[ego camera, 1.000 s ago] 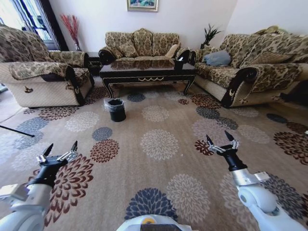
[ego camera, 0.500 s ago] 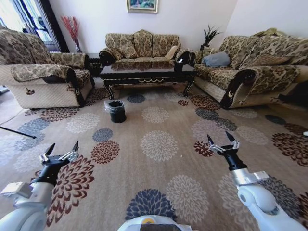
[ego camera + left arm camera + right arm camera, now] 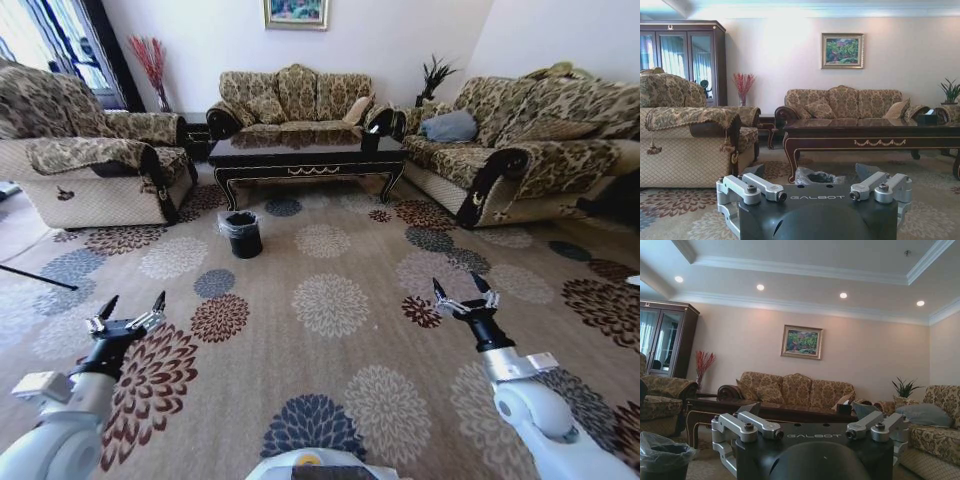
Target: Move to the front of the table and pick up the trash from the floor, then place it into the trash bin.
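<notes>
Two end effectors appear in the head view. The left end effector (image 3: 130,310) sits at lower left and the right end effector (image 3: 463,292) at lower right; both have fingers spread, hold nothing, and hang above the floor (image 3: 330,380). The table (image 3: 305,155) stands at upper centre, well apart from the robot. The trash bin (image 3: 242,233) stands on the carpet just in front of the table's left end. No bottle, paper or wrapper can be made out on the floor from this view. Risk: with the trash unlocated, the base may drive over a piece, or stop where neither arm can reach it.

Left wrist view: the left end effector (image 3: 816,191) fills the lower centre, fingers spread. The trash bin (image 3: 817,177) sits just behind it in the frame, before the table (image 3: 870,134). Risk: a lowered arm could clip the bin's plastic liner and tip the bin.

Right wrist view: the right end effector (image 3: 811,432) is at lower centre, fingers spread. The trash bin (image 3: 662,460) lies at lower left, the table (image 3: 705,407) behind it. Risk: the table edge may be struck if the approach runs long.
</notes>
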